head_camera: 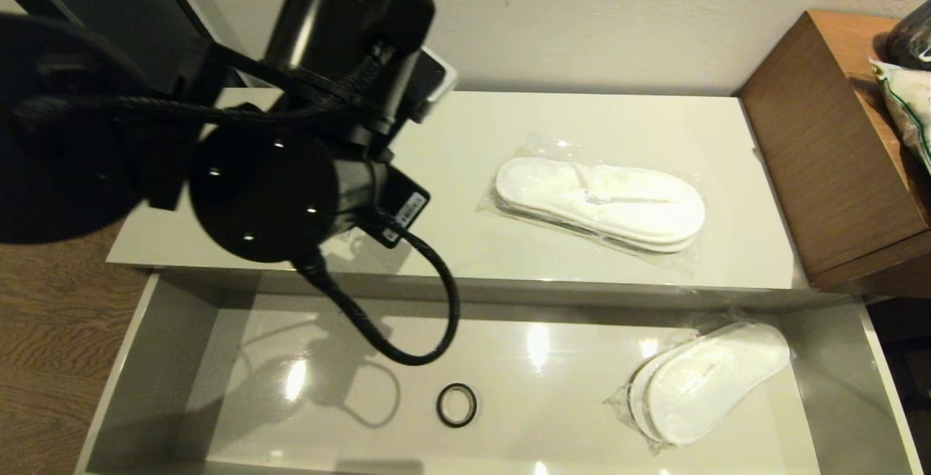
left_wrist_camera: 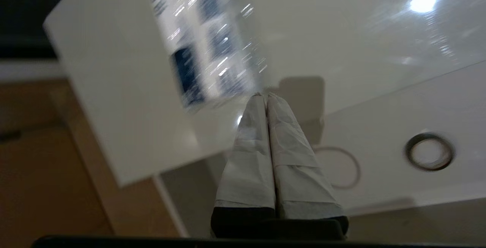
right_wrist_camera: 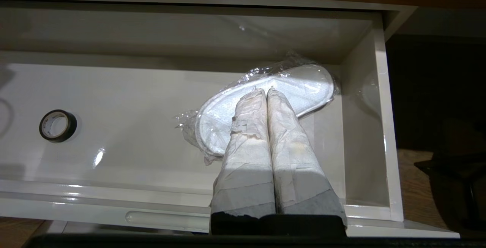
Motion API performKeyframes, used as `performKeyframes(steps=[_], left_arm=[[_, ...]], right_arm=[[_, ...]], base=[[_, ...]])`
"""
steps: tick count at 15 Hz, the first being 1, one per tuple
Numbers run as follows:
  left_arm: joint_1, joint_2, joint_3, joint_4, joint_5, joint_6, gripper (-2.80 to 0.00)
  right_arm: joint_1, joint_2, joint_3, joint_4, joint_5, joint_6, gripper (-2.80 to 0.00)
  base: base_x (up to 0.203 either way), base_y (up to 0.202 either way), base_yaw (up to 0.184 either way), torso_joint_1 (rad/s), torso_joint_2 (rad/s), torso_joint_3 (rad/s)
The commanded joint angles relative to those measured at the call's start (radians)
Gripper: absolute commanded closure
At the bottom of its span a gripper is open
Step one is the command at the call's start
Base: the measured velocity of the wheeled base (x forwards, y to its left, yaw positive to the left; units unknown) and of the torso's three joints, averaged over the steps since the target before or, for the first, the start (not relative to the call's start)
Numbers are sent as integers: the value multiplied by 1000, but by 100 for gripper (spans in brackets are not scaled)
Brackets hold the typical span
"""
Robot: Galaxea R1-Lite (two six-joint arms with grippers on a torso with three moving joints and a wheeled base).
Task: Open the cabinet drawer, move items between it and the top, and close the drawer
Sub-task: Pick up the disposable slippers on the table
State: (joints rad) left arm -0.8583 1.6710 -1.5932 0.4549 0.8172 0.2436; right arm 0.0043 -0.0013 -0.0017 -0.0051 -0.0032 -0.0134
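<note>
The cabinet drawer [head_camera: 182,358] stands pulled out below the cream top [head_camera: 509,118]. One pack of white slippers in clear plastic [head_camera: 600,202] lies on the top. A second pack [head_camera: 709,380] lies at the drawer's right end. My left arm hangs over the top's left part and hides the tissue packet in the head view. In the left wrist view the packet [left_wrist_camera: 205,43], white with blue patches, lies on the top [left_wrist_camera: 114,88]. My left gripper [left_wrist_camera: 264,95] is shut just beside its edge, holding nothing. My right gripper [right_wrist_camera: 265,90] is shut and points toward the drawer's slippers [right_wrist_camera: 303,88].
A small black ring [head_camera: 456,404] lies on the drawer floor near the middle. The taller brown wooden unit [head_camera: 822,155] stands to the right with bags [head_camera: 909,97] on it. Wood floor [head_camera: 51,329] lies to the left.
</note>
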Motion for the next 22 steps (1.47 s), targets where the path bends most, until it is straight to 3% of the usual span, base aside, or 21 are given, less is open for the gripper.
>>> performKeyframes(steps=[1, 4, 6, 9, 12, 14, 16, 17, 19, 21, 22], left_arm=[[72, -119, -1, 121, 8, -51, 0], [207, -270, 20, 353, 6, -201, 0], [219, -363, 114, 492, 4, -376, 0], [188, -486, 430, 548, -4, -645, 0], [132, -690, 729, 564, -33, -959, 0], [170, -832, 769, 589, -39, -1053, 0], [275, -952, 678, 655, -36, -1029, 0], [309, -1026, 614, 694, -35, -950, 0], [465, -1145, 549, 749, -46, -731, 0], [677, -1303, 465, 788, -148, -382, 0], [759, -1387, 439, 806, -223, -247, 0]], right_arm=[[0, 1, 0, 0, 0, 0, 0], [0, 1, 0, -1, 0, 0, 0], [0, 1, 0, 0, 0, 0, 0], [0, 0, 0, -1, 0, -1, 0], [0, 1, 0, -1, 0, 0, 0], [0, 1, 0, -1, 0, 0, 0], [0, 1, 0, -1, 0, 0, 0], [0, 1, 0, 0, 0, 0, 0], [0, 1, 0, 0, 0, -1, 0], [0, 1, 0, -1, 0, 0, 0], [0, 1, 0, -1, 0, 0, 0]], base=[[0, 0, 0, 0, 0, 0], [0, 0, 0, 0, 0, 0], [0, 0, 0, 0, 0, 0], [0, 0, 0, 0, 0, 0], [0, 0, 0, 0, 0, 0], [0, 0, 0, 0, 0, 0], [0, 0, 0, 0, 0, 0], [0, 0, 0, 0, 0, 0], [0, 0, 0, 0, 0, 0], [0, 0, 0, 0, 0, 0], [0, 0, 0, 0, 0, 0]])
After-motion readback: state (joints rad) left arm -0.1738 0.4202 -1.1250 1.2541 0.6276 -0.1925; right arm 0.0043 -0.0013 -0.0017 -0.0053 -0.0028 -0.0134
